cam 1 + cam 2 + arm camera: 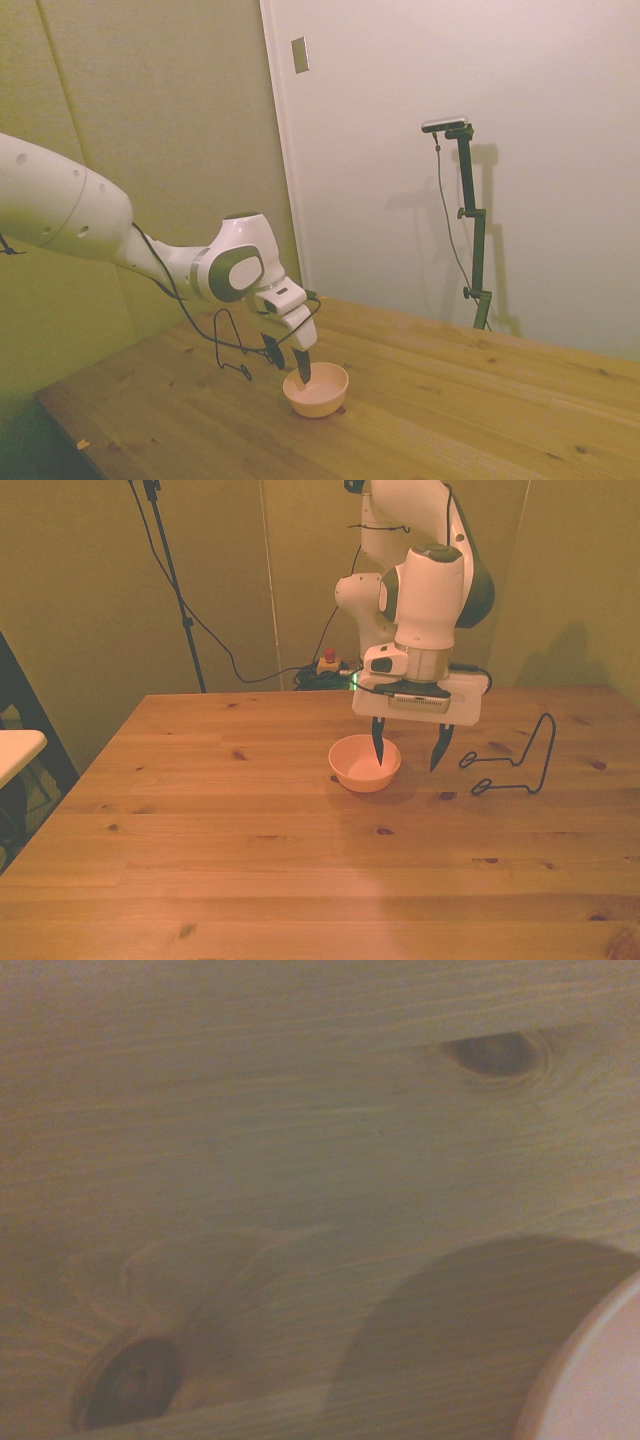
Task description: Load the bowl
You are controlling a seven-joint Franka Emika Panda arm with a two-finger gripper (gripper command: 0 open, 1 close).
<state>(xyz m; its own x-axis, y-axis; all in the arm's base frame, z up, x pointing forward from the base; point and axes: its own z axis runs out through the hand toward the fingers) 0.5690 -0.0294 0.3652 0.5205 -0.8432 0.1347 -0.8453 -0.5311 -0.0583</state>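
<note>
Gripper [408, 748] with jaws spread wide and empty, straddling one wall of the bowl [362, 768]: in the front view I see one finger [377, 743] dipping inside the rim at the bowl's 3 o'clock side, the other hanging outside, above bare table [300, 870]. The bowl, round with no long axis, sits mid-table, its centre toward 9 o'clock of the jaws. Wire rack [512, 760] stands well apart at 3 o'clock. I judge the closing stroke would pinch that wall.
</note>
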